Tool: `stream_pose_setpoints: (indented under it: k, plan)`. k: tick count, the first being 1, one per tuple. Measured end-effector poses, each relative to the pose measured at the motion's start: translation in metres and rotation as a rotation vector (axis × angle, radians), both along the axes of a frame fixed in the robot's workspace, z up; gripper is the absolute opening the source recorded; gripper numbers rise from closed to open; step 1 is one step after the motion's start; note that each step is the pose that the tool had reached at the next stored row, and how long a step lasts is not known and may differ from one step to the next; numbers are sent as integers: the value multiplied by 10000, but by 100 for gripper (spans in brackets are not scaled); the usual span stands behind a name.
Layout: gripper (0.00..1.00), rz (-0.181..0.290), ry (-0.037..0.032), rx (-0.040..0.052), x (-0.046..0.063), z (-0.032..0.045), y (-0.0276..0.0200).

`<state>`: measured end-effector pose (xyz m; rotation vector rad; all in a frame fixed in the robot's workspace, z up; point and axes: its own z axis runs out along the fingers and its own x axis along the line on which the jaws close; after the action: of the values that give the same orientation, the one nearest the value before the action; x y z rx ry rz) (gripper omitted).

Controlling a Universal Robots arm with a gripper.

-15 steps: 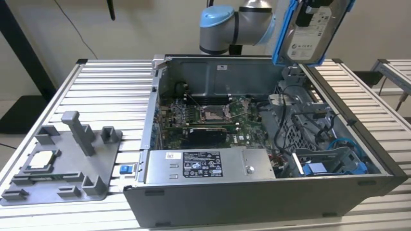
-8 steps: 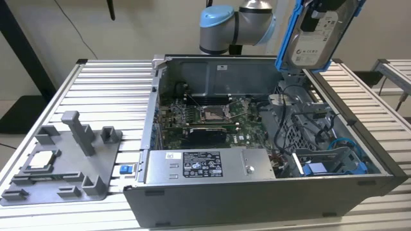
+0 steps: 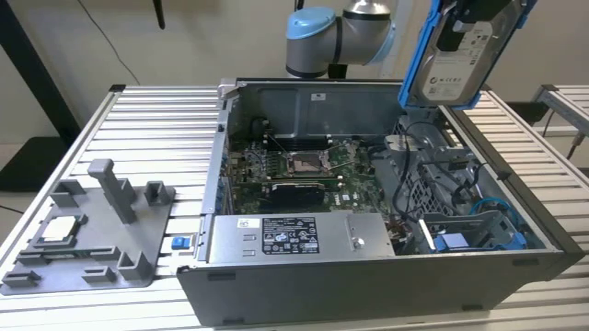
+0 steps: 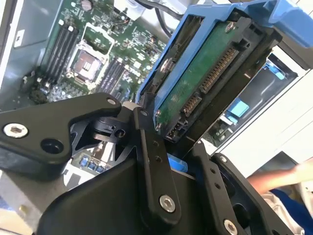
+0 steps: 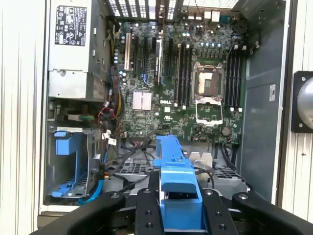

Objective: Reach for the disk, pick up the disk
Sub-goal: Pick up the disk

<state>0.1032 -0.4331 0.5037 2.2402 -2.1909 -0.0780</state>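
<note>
Gripping the flat, blue-framed metal disk (image 3: 457, 58): black end effector (image 4: 166, 142).

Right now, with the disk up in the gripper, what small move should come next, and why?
Probably a short further lift straight up. The gripper is shut on the disk, which hangs upright above the open computer case, its lower edge near the case's rim and the cables below. More height should keep the blue bracket from catching on anything.

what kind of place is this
Probably a robotics lab bench for computer disassembly: an open PC case on a slatted aluminium table, a grey fixture tray, and the disk held aloft by the tool.
</note>
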Motion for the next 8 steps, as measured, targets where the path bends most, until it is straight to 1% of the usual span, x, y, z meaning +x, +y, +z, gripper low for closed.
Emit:
stream_pose_setpoints:
  k: [5, 8]
  plan:
    - [0, -6, 0, 0, 0, -4, -102]
    - [0, -8, 0, 1, 0, -7, -181]
